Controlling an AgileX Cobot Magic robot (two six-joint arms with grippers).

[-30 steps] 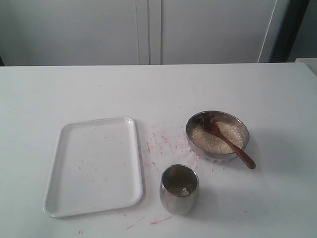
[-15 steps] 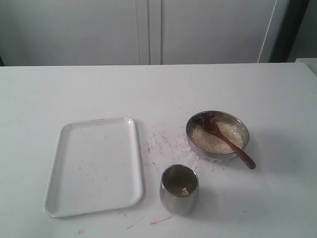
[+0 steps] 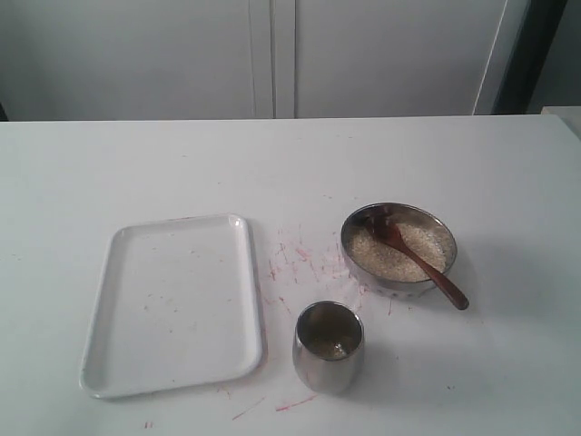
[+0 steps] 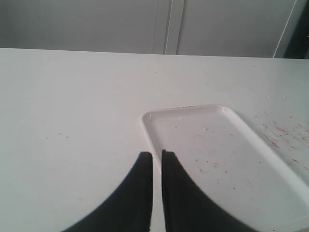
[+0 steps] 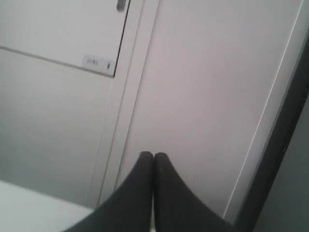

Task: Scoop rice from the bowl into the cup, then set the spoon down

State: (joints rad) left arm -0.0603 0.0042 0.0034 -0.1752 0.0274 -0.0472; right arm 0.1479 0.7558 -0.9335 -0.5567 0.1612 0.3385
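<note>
The bowl (image 3: 399, 287) sits on the white tabletop (image 3: 136, 163), right of the middle in the exterior view, and the rice (image 3: 377, 257) fills it in a pale, grainy bed. The spoon (image 3: 427, 266) lies in the bowl with its round end resting on the rice at the far side. Its slim handle slants over the near right rim and juts out above the tabletop. The cup (image 3: 328, 350) stands upright nearer the camera and a little left of the bowl, close to it but not touching. Something pale glints at its bottom, though whether that is grains or reflection cannot be told.

A white rectangular tray (image 3: 172, 300) lies flat to the left of the cup, just beside it, with small specks on its surface. Thin red marks (image 3: 290, 259) streak the tabletop between tray and bowl.

The left hand (image 4: 156, 155) hangs above the tabletop at a corner of the tray, its dark fingers drawn close with only a thin slit between them and nothing in it. The right hand (image 5: 153, 155) points at a pale cabinet door (image 5: 207, 96), its fingers pressed together and holding nothing
</note>
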